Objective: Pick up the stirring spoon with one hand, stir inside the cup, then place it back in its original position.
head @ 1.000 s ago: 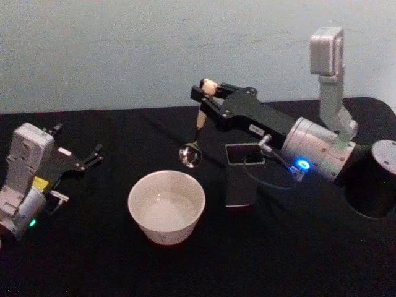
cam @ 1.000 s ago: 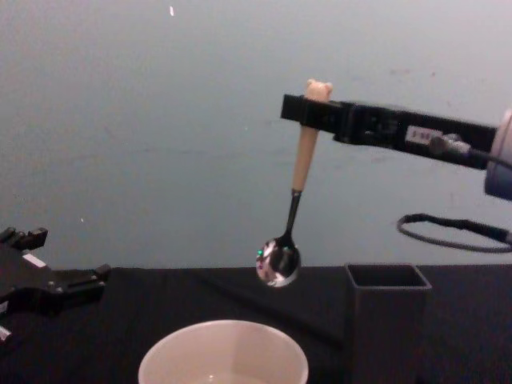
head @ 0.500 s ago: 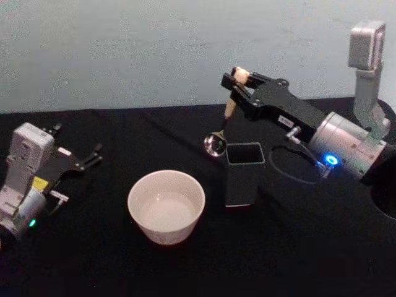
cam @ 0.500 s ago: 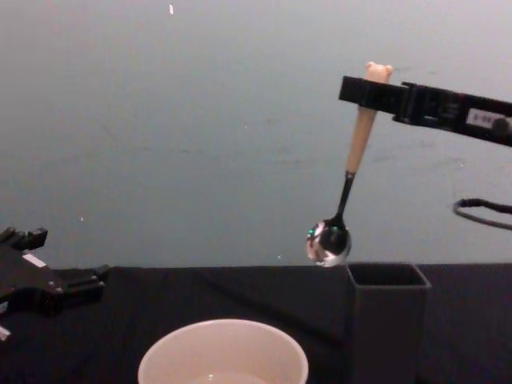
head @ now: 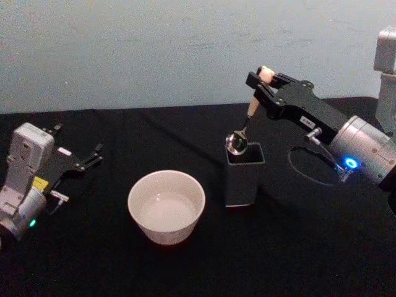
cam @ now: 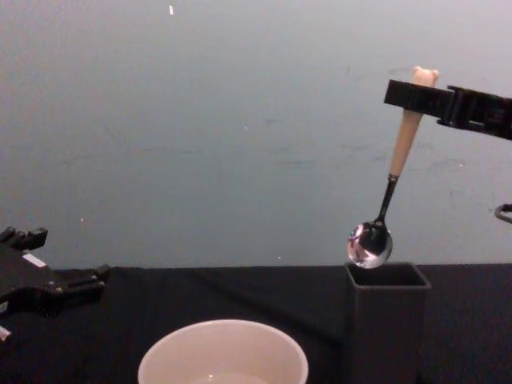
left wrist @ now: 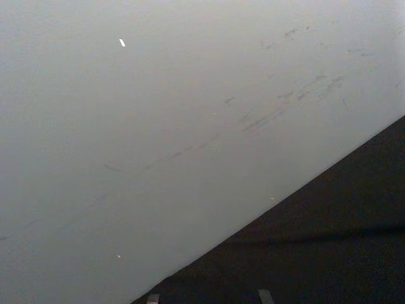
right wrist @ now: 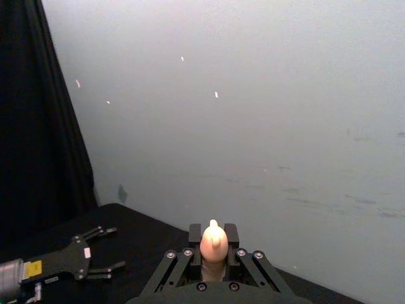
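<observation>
**Spoon held above the mouth of the square holder**

Right of centre in the head view: long, flat, matte black right gripper (head: pixel 261 79) on a silver-white arm with a glowing blue ring, clenched on the stirring spoon (head: pixel 246 119) just under the tiny bear head. In the chest view, same right gripper (cam: pixel 415 94) entering from the upper right edge, spoon (cam: pixel 392 180) hanging tilted: cream tapered handle on top, thin dark neck below, shiny rounded metal bowl lowest and leaning toward frame left. Bowl poised right at the left rim of the holder (cam: pixel 387 316), a tall dark grey box with a square open mouth and flat smooth walls; touching or just clear of the rim, cannot tell. In the head view, holder (head: pixel 242 182) standing upright at centre on the black cloth-covered table (head: pixel 291 247).

Just left of the holder, apart from it: the cup (head: pixel 166 206), wide, round, smooth cream-white with a thin rim, seen in the chest view at the bottom edge (cam: pixel 223 358).

From the right wrist view: rounded cream bear head (right wrist: pixel 214 241) pinched between black fingers (right wrist: pixel 228 237).

At far left of the head view, left gripper (head: pixel 94 156) resting low near the table, black prongs spread apart, holding nothing.
</observation>
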